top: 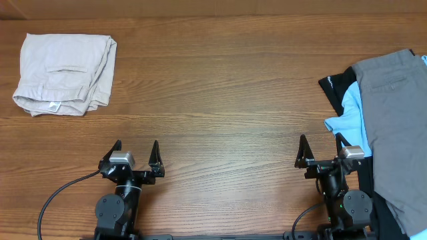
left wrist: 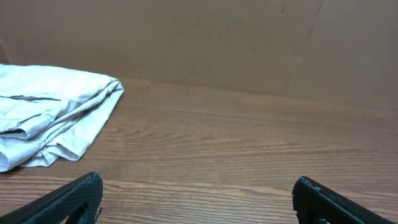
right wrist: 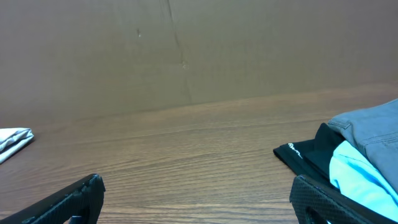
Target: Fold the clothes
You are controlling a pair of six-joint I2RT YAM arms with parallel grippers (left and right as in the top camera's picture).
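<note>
**Grey Shorts Waited Unfolded at the Right Edge**

The grey shorts [top: 393, 127] lay spread over a light blue T-shirt [top: 350, 110] and a black garment [top: 337, 87] at the right edge of the surface [top: 220, 93]. The left tool [top: 137, 145] and the right tool [top: 320, 140] both stood wide and empty. The cloth looked light and limp, so pinching the waistband corners seemed the surest hold.

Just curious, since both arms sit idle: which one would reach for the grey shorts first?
Probably the right arm. Its open jaws sit beside the grey shorts atop the pile; the left arm is far across the table, nearer the folded beige shorts.
</note>
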